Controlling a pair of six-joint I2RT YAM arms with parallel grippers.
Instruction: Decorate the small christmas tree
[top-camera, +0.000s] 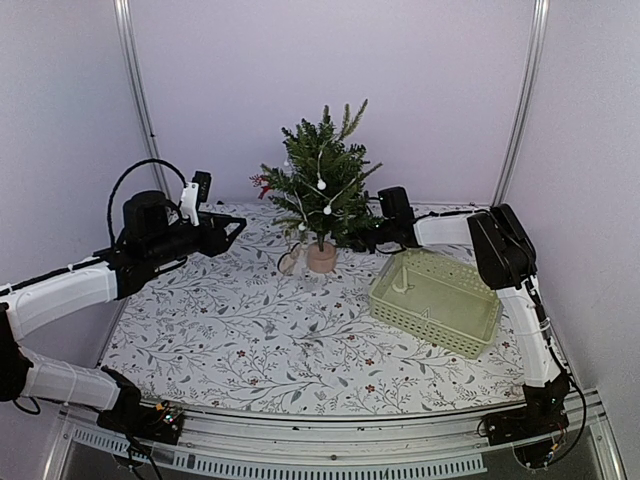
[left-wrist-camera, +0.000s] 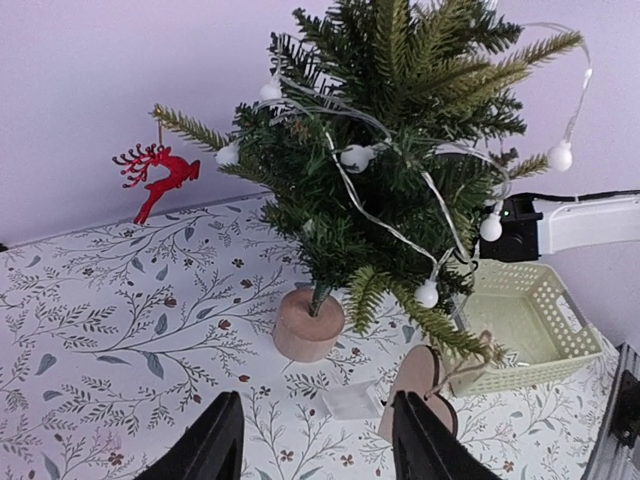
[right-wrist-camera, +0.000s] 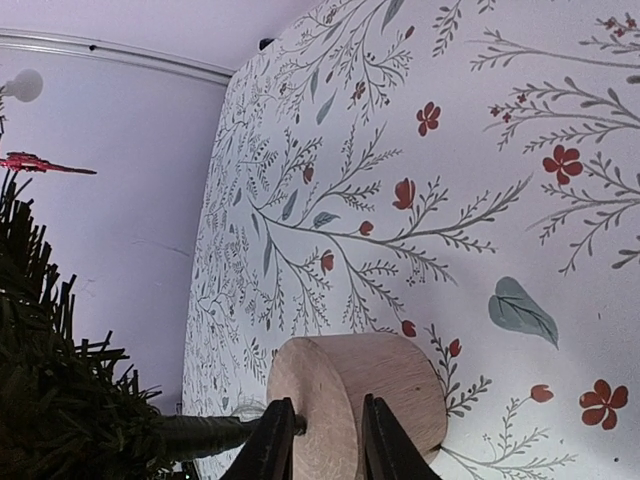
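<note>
From above, the small christmas tree (top-camera: 322, 185) stands upright at the far middle of the counter (top-camera: 230, 330), against the back wall. The right gripper (top-camera: 368, 238) is in among its lower right branches, clearly the nearer one. The left gripper (top-camera: 232, 228) hovers well to the tree's left. A pale green basket (top-camera: 470, 330) sits to the near right.

The left wrist view shows its gripper partly open and empty. The tree lies ahead of it, strung with white bulbs (left-wrist-camera: 352, 157), with a red reindeer (left-wrist-camera: 160, 172) on a left branch.

The right wrist view sits low beside the round wooden base (right-wrist-camera: 380, 385), with floral cloth behind. Its fingers (right-wrist-camera: 272, 440) stand narrowly apart, and I cannot tell whether they pinch anything.
</note>
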